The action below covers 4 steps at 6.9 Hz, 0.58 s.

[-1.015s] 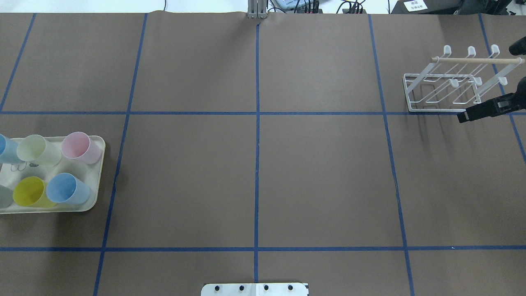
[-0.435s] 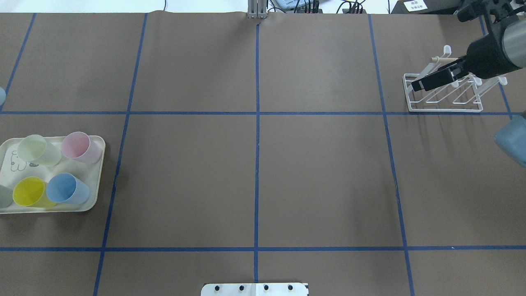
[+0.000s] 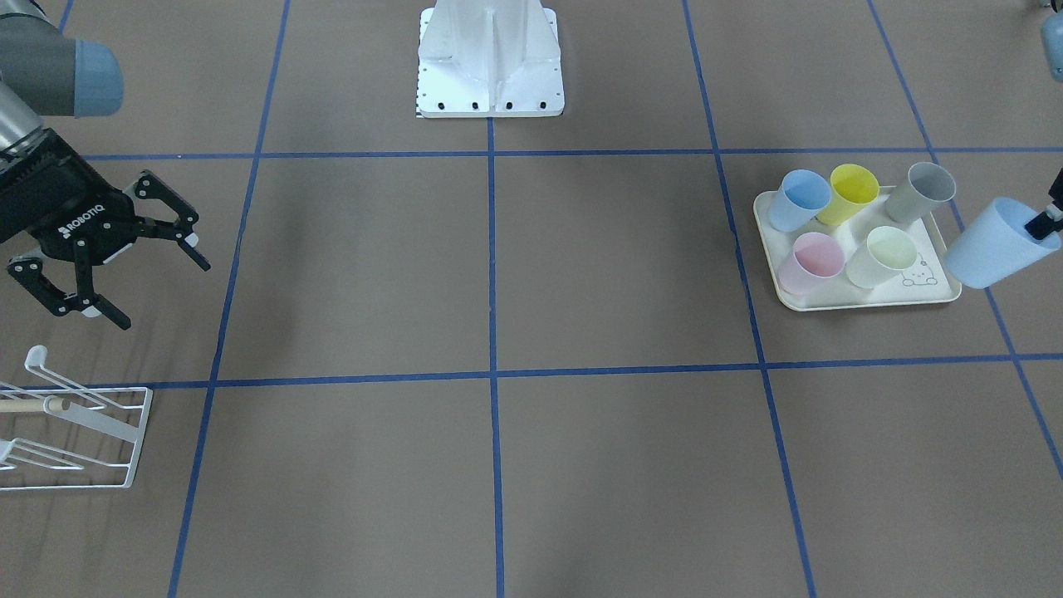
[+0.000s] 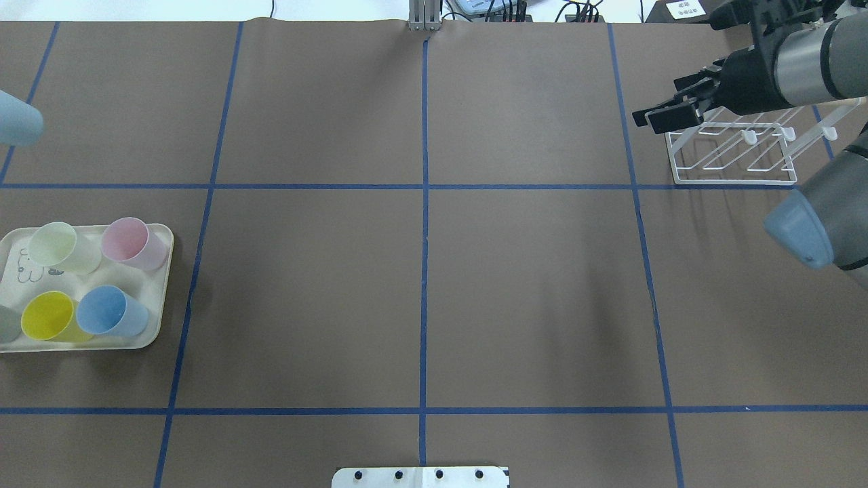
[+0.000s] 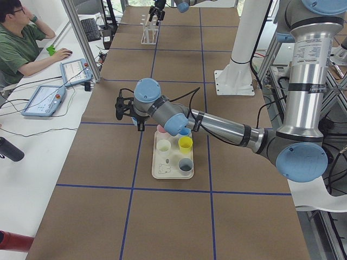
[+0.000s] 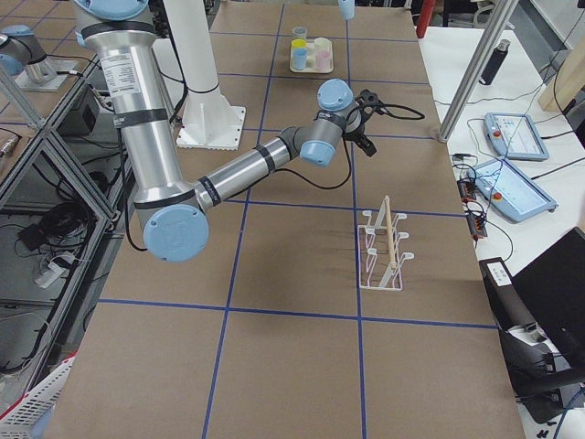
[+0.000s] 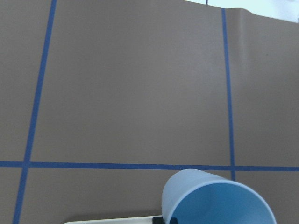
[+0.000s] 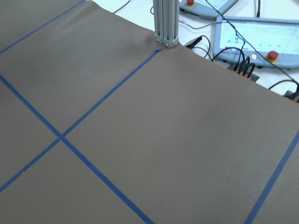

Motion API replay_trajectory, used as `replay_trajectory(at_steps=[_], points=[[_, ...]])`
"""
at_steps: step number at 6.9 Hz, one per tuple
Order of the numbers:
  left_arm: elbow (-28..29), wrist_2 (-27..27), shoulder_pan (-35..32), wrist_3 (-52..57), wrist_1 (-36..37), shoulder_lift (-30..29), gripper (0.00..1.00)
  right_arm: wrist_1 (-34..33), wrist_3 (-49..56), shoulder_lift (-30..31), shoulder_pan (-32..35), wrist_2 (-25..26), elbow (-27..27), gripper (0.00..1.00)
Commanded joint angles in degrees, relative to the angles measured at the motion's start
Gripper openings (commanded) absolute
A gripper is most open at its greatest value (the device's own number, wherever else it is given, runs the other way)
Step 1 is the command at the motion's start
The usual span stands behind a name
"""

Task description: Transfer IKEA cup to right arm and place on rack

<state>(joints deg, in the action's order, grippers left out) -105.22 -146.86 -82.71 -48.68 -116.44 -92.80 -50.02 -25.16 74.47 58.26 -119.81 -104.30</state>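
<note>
The IKEA cup (image 3: 992, 242) is light blue and hangs tilted in the air just past the tray's outer end, with my left gripper (image 3: 1045, 221) shut on its rim. It also shows as the cup (image 4: 17, 118) at the overhead view's left edge and as the cup (image 7: 217, 198) low in the left wrist view. My right gripper (image 3: 164, 295) is open and holds nothing; it hovers near the rack (image 3: 75, 423). From overhead the right gripper (image 4: 644, 120) sits just left of the white wire rack (image 4: 736, 152).
A cream tray (image 4: 166, 285) at the table's left holds several upright cups, among them a pink cup (image 4: 132, 242) and a blue cup (image 4: 110, 312). The robot's white base (image 3: 490, 58) stands mid-table. A person (image 5: 21, 43) sits at a side desk.
The light blue cup left the tray and rose toward the far left. My right arm swung in from the right edge and its gripper moved left over the rack.
</note>
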Motion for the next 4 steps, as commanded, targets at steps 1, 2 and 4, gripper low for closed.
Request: replay_trajectory(at_steps=[1,2,4], points=[[-3.67,-7.6,0.18,-13.4,-0.8,-1.94,0.0,1.32,0.9,-1.78,-4.1,4.67,0.33,0.99],[-3.77,-13.04,0.18,-20.51,-1.93,-4.13,0.0,2.81,1.95,-3.44,-6.64,4.93,0.41,0.98],[-3.68,-14.5,0.96,-30.12,-9.03,-5.38,0.0,5.72,1.87,-7.3,-11.3,8.87,0.85,0.98]])
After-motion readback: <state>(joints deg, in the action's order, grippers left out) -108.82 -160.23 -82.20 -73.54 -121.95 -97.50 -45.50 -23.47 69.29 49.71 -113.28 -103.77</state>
